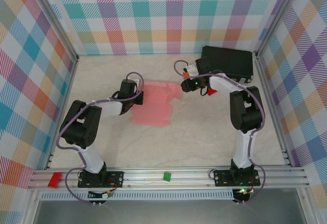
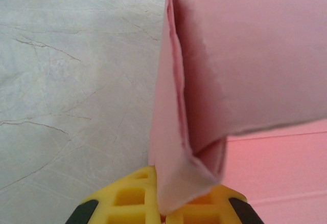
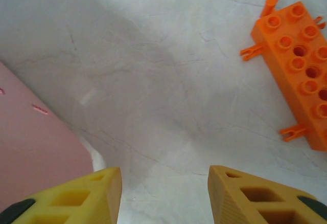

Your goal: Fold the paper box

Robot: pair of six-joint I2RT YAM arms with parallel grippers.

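Observation:
The paper box is a pink card sheet lying mid-table, partly folded, with its far panel raised. My left gripper is at its left edge. In the left wrist view a doubled pink flap stands up, and its lower corner is pinched between the yellow fingers of the left gripper, which is shut on it. My right gripper hovers just off the sheet's far right corner. In the right wrist view the right gripper is open over bare table, with the pink card at the lower left, beside its left finger.
A black case sits at the back right. An orange studded brick lies near the right gripper, and a small red piece is beside the right arm. Red and green blocks sit on the front rail.

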